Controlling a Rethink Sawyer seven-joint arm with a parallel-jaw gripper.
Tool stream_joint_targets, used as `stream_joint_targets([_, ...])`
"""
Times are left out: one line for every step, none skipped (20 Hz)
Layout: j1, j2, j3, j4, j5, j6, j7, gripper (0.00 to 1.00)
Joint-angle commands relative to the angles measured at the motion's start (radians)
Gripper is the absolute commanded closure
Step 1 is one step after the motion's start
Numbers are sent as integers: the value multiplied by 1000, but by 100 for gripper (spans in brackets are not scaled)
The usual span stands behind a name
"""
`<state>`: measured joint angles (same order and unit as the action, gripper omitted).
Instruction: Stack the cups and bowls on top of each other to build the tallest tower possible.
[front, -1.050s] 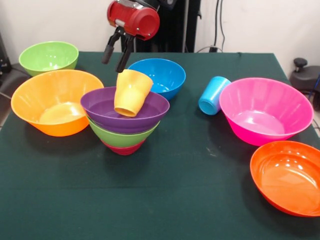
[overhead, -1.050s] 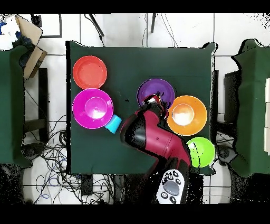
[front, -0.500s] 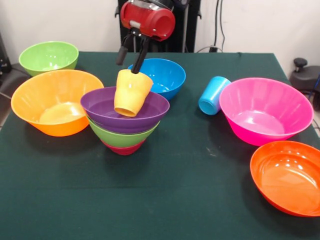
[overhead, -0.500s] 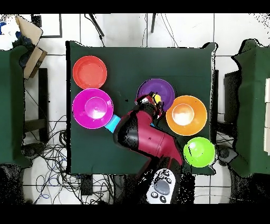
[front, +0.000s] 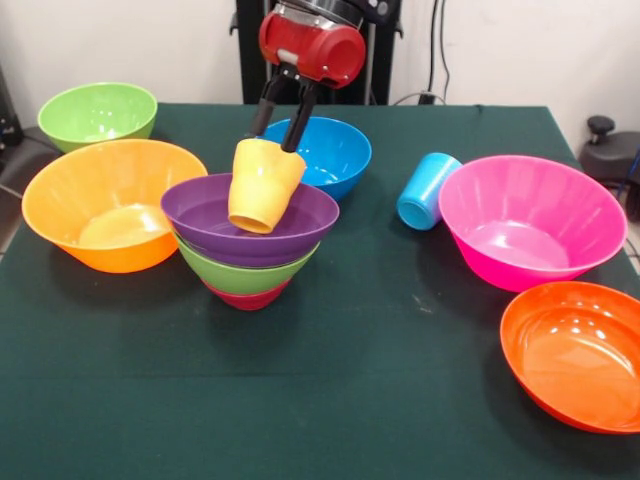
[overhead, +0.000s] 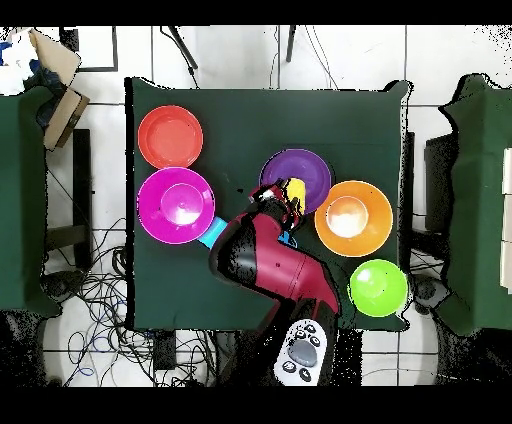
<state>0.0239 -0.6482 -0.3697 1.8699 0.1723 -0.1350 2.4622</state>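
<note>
Yellow-orange cup (front: 263, 185) tilted in purple bowl (front: 205, 216) — pincer (front: 277, 124) spread apart, empty, just above

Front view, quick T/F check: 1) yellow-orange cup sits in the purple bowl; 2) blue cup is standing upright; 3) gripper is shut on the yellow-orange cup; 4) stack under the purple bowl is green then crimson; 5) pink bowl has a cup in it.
1) True. The yellow-orange cup rests tilted inside the purple bowl.
2) False. The blue cup lies on its side beside the pink bowl.
3) False. The gripper is open, just above and behind the cup's rim, holding nothing.
4) True. A green bowl sits under the purple one, with the crimson bowl at the bottom.
5) False. The pink bowl is empty.
</note>
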Motion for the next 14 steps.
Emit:
stream_joint_targets([-14,30,149,74,19,7,175,0])
stream_joint_targets([-11,35,149,80,21,-11,182,0])
stream_joint_targets([-11,38,152,86,25,-20,189,0])
stream_joint_targets([-2,43,144,88,34,-23,192,0])
stream_joint_targets([4,47,140,90,41,-24,195,0])
stream_joint_targets([8,51,140,96,50,-34,205,0])
stream_joint_targets([7,53,145,103,54,-44,213,0])
stream_joint_targets([15,56,139,106,64,-46,217,0])
stream_joint_targets([26,58,130,107,79,-40,219,0])
stream_joint_targets([47,65,109,104,100,-27,219,0])
stream_joint_targets([58,68,100,103,113,-25,218,0])
stream_joint_targets([62,72,98,104,118,-36,217,0])
stream_joint_targets([60,74,101,106,118,-50,216,0])
stream_joint_targets([55,76,109,111,117,-69,218,0])
